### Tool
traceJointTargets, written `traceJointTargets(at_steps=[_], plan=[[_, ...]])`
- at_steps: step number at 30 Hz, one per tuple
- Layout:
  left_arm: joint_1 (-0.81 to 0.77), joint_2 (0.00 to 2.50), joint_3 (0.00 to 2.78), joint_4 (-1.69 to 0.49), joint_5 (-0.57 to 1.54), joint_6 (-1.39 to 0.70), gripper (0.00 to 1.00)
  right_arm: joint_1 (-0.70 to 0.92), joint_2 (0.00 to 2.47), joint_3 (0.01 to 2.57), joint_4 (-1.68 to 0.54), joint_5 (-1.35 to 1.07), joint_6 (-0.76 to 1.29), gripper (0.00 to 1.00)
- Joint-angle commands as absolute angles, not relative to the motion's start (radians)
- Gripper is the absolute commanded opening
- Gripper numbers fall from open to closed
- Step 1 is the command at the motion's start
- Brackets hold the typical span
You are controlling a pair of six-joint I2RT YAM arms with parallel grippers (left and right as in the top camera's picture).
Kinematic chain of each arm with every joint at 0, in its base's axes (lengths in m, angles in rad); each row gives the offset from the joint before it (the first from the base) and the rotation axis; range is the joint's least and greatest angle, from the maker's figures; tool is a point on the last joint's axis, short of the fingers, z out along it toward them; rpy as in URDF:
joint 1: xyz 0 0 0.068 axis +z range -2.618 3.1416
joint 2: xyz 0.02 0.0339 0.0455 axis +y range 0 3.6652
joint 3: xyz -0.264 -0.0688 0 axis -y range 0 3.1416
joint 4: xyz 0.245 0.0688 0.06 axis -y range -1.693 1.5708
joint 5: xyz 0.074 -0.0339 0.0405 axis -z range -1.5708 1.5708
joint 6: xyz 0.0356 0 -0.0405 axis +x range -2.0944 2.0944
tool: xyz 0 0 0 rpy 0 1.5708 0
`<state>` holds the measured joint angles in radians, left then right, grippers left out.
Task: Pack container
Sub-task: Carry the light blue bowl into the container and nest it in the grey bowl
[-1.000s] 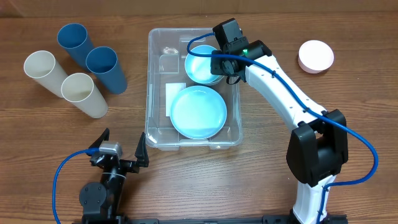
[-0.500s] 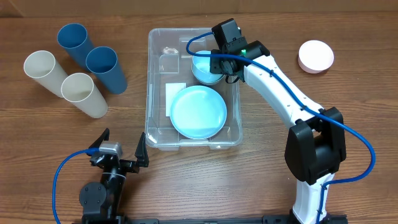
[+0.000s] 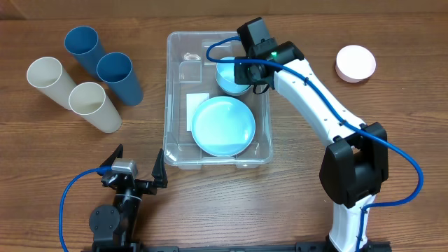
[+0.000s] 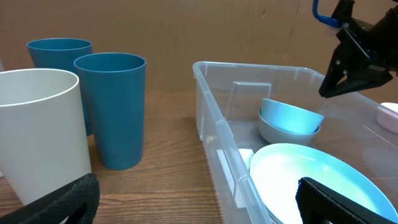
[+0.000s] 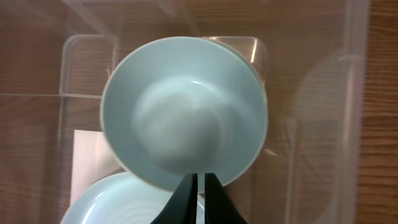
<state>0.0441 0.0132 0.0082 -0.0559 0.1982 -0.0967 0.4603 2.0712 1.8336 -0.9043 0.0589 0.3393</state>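
Note:
The clear container (image 3: 169,91) stands mid-table and also shows in the left wrist view (image 4: 208,118) and the right wrist view (image 5: 356,93). A light blue plate (image 3: 222,126) lies in its near half over the white label. A light blue bowl (image 3: 225,75) sits tilted in a white bowl (image 4: 280,134) at its far right. My right gripper (image 5: 199,182) is shut and empty at the blue bowl's (image 5: 183,112) near rim. My left gripper (image 3: 133,173) is open and empty, above the table's front left.
Two blue cups (image 3: 120,75) (image 3: 84,45) and two cream cups (image 3: 94,106) (image 3: 49,78) lie left of the container. A pink-white round dish (image 3: 355,63) sits at the far right. My right arm reaches over the container's right wall.
My right gripper shifted slightly. The left arm has not moved.

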Motion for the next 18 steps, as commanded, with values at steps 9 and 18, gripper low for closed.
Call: traceJointTargets(at_steps=[9, 18], plan=[[0.052, 0.009, 0.005, -0.056, 0.199, -0.081, 1.0, 0.546, 2.156, 1.858, -0.879, 0.05, 0.344, 0.06], [0.052, 0.009, 0.005, -0.056, 0.199, -0.081, 1.0, 0.549, 2.16, 1.893, -0.879, 0.051, 0.339, 0.04]])
